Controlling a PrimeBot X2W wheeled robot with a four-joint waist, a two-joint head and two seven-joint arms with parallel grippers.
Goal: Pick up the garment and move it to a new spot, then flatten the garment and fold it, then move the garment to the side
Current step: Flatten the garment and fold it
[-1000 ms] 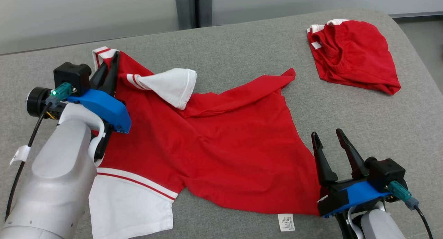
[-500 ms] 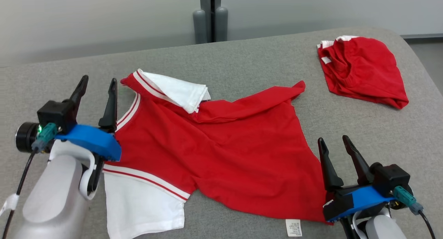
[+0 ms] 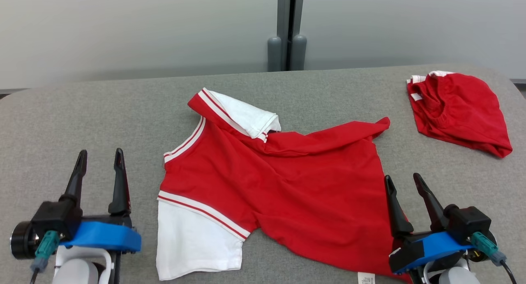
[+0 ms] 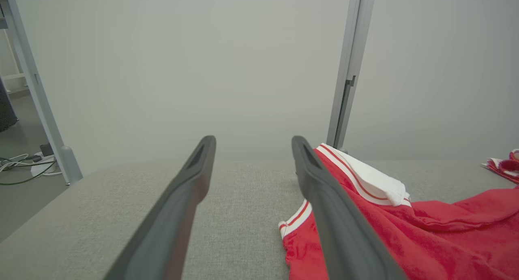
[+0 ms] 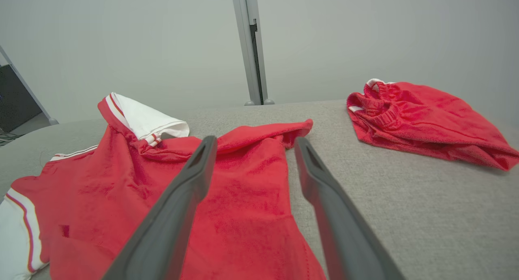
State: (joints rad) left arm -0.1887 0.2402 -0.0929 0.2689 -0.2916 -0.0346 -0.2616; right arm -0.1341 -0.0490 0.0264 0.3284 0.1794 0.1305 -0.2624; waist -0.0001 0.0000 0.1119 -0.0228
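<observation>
Grey padded tabletop (image 3: 82,111) spreads beneath both pincers and carries everything in sight. Next in size is the garment (image 3: 287,185), a red shirt with white trim, lying spread but rumpled between the two pincers: it sits to the right of the left pincer (image 3: 101,152), with a strip of bare grey cloth between them, and to the left of the right pincer (image 3: 402,177), whose inner finger stands over the shirt's right hem while its outer finger stands over bare tabletop. That inner finger is held above the fabric, not touching it. A second red garment (image 3: 460,111) lies bunched in a heap well ahead of the right pincer and a little to its outer side, apart from the shirt. Both pincers are released, fingers spread wide and pointing away from the robot, with nothing between them. The shirt's near white sleeve (image 3: 193,247) lies flat just to the right of the left pincer's wrist; its far white sleeve (image 3: 246,113) is folded back over the red body, ahead and to the right of that pincer's fingertips. A small white label (image 3: 363,278) pokes out from the hem just left of the right pincer's base.
</observation>
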